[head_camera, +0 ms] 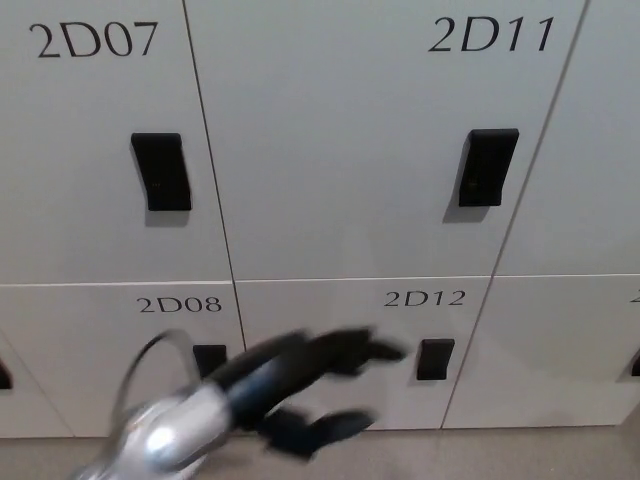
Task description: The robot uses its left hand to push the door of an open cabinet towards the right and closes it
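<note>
The grey cabinet door marked 2D12 sits in the lower row, and it looks level with the doors around it. Its black handle is at its right side. My left hand comes in from the bottom left on a silver wrist and is blurred by motion. It is in front of the lower part of that door, open, fingers apart and holding nothing. One fingertip reaches close to the handle. I cannot tell whether the hand touches the door.
Door 2D08 lies to the left, with its handle partly behind my arm. Doors 2D07 and 2D11 fill the upper row, each with a black handle. A strip of grey floor shows below.
</note>
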Available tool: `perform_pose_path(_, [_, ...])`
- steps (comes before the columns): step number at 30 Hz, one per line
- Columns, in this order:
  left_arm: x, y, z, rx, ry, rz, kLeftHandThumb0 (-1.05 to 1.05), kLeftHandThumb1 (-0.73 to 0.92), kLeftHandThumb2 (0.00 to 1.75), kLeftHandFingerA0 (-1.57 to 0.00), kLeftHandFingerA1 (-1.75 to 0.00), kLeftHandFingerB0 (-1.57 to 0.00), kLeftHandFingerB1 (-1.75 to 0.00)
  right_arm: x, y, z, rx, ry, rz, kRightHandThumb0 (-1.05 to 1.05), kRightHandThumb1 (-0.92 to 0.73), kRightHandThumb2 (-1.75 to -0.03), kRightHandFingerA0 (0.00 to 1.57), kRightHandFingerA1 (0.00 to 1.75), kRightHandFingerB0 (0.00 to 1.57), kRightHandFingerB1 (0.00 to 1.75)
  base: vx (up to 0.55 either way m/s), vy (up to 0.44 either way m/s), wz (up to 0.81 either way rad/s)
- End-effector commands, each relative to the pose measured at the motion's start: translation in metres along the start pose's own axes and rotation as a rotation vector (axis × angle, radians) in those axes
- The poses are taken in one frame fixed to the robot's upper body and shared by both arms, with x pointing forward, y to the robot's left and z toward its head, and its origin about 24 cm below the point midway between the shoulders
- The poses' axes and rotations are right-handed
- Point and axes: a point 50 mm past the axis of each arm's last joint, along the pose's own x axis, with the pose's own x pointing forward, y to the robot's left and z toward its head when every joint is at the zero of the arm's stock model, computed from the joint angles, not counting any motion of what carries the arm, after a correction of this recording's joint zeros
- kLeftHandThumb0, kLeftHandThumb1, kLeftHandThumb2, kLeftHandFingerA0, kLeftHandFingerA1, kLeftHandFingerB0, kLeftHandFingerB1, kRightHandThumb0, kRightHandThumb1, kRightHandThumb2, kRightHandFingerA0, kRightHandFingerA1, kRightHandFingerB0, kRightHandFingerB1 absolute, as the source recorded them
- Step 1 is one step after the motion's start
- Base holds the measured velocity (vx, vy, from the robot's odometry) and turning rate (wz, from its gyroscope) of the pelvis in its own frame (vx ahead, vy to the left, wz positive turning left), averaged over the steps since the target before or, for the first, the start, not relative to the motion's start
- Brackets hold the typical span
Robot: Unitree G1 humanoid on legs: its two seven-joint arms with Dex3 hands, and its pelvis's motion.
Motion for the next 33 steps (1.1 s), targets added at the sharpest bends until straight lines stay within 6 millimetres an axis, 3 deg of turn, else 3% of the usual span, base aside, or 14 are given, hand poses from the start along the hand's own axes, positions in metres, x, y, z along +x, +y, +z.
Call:
perform_pose_path(1, [-0.135,-0.018,-0.074,-0.073,0.213,-0.016,-0.76,0.73,1.1,-0.33,-0.52,-0.22,-0.45,-0.003,-0.005,-0.017,-0.071,-0.013,0.077,-0.37,-0.73,-0.61,0.52,0.4,0.5,0.38,0.0,0.0,0.0])
perform_pose_path(6, [-0.162,-0.023,-0.099,-0.156,0.327,0.117,-0.69,0.69,1.07,-0.38,-0.55,-0.2,-0.45,-0.004,-0.003,-0.018,-0.068,-0.007,0.081,-0.37,-0.73,-0.62,0.53,0.4,0.5,0.38,0.0,0.0,0.0])
perform_pose_path(7, [-0.17,-0.028,-0.11,-0.18,0.377,0.162,-0.77,0.78,0.73,-0.39,-0.37,-0.32,-0.35,-0.004,-0.003,-0.02,-0.07,-0.004,0.079,-0.36,-0.73,-0.62,0.54,0.4,0.5,0.38,0.0,0.0,0.0])
perform_pose_path(11, [-0.185,-0.04,-0.133,-0.182,0.508,0.229,-0.77,0.77,0.74,-0.39,-0.4,-0.33,-0.36,-0.005,-0.004,-0.022,-0.074,-0.002,0.076,-0.35,-0.73,-0.62,0.55,0.4,0.51,0.38,0.0,0.0,0.0])
perform_pose_path(13, [-0.2,-0.047,-0.155,-0.189,0.669,0.293,-0.72,0.88,0.67,-0.34,-0.34,-0.33,-0.31,-0.005,-0.005,-0.024,-0.075,-0.004,0.069,-0.35,-0.73,-0.62,0.57,0.41,0.52,0.39,0.0,0.0,0.0])
perform_pose_path(19, [-0.224,-0.054,-0.18,-0.213,0.885,0.377,-0.69,0.89,0.67,-0.32,-0.35,-0.32,-0.32,-0.005,-0.005,-0.024,-0.076,-0.002,0.078,-0.34,-0.74,-0.62,0.55,0.4,0.52,0.39,0.0,0.0,0.0])
perform_pose_path(20, [-0.23,-0.057,-0.184,-0.223,0.923,0.389,-0.71,0.72,1.08,-0.32,-0.53,-0.23,-0.47,-0.006,-0.004,-0.026,-0.071,0.005,0.082,-0.35,-0.74,-0.62,0.52,0.39,0.5,0.38,0.0,0.0,0.0])
perform_pose_path(24, [-0.248,-0.069,-0.191,-0.278,1.019,0.421,-0.69,0.7,1.09,-0.38,-0.56,-0.19,-0.45,-0.008,-0.003,-0.033,-0.092,0.017,0.089,-0.37,-0.74,-0.62,0.51,0.39,0.49,0.38,0.0,0.0,0.0])
perform_pose_path(25, [-0.257,-0.073,-0.193,-0.342,1.06,0.467,-0.68,0.85,0.66,-0.44,-0.38,-0.36,-0.35,-0.009,-0.002,-0.034,-0.087,0.023,0.088,-0.37,-0.74,-0.62,0.51,0.39,0.48,0.37,0.0,0.0,0.0])
perform_pose_path(26, [-0.261,-0.075,-0.196,-0.39,1.085,0.496,-0.64,0.67,1.07,-0.39,-0.56,-0.21,-0.47,-0.009,-0.003,-0.034,-0.084,0.024,0.084,-0.38,-0.74,-0.63,0.49,0.38,0.46,0.37,0.0,0.0,0.0])
perform_pose_path(29, [-0.263,-0.074,-0.199,-0.443,1.111,0.533,-0.67,0.7,1.08,-0.39,-0.55,-0.21,-0.46,-0.007,-0.004,-0.03,-0.078,0.022,0.076,-0.39,-0.75,-0.62,0.51,0.39,0.47,0.36,0.0,0.0,0.0])
perform_pose_path(30, [-0.262,-0.07,-0.199,-0.46,1.099,0.542,-0.8,0.76,0.79,-0.38,-0.45,-0.32,-0.39,-0.006,-0.004,-0.028,-0.08,0.016,0.074,-0.38,-0.74,-0.62,0.52,0.4,0.47,0.37,0.0,0.0,0.0])
perform_pose_path(33, [-0.262,-0.066,-0.201,-0.491,1.095,0.564,-0.82,0.76,0.79,-0.39,-0.46,-0.32,-0.4,-0.006,-0.004,-0.027,-0.064,0.006,0.072,-0.36,-0.73,-0.62,0.55,0.41,0.5,0.39,0.0,0.0,0.0])
